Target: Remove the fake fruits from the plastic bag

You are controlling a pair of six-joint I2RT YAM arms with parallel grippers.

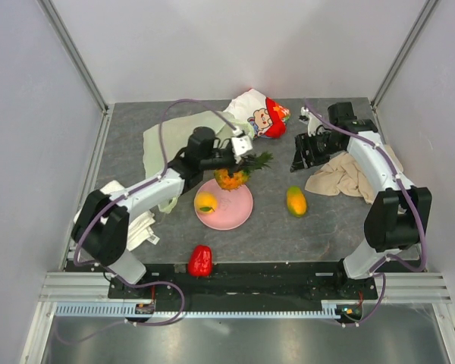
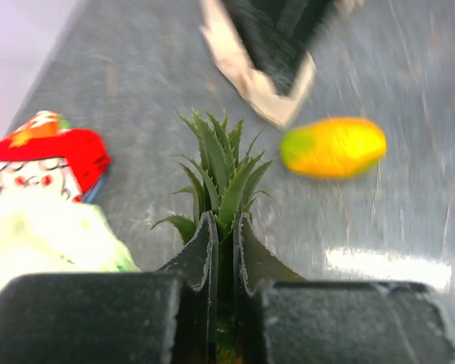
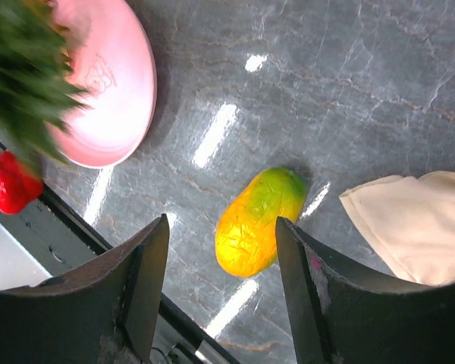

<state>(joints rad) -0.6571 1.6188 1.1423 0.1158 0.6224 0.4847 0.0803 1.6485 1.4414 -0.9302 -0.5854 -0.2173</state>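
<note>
My left gripper (image 1: 245, 160) is shut on the green crown of the pineapple (image 1: 231, 179) and holds it over the far edge of the pink plate (image 1: 239, 211). In the left wrist view the crown (image 2: 221, 163) sticks out between the closed fingers (image 2: 206, 243). An orange (image 1: 205, 202) lies on the plate. The yellow-green mango (image 1: 296, 201) lies on the table right of the plate. A red pepper piece (image 1: 200, 260) lies at the near edge. The pale-green plastic bag (image 1: 174, 140) lies flat behind the left arm. My right gripper (image 1: 302, 155) is open and empty, above the mango (image 3: 259, 220).
A white-and-red cartoon pouch (image 1: 262, 115) lies at the back middle and shows in the left wrist view (image 2: 42, 155). A beige cloth (image 1: 349, 174) lies under the right arm. A folded white cloth (image 1: 140, 224) lies at the left edge. Walls enclose the table.
</note>
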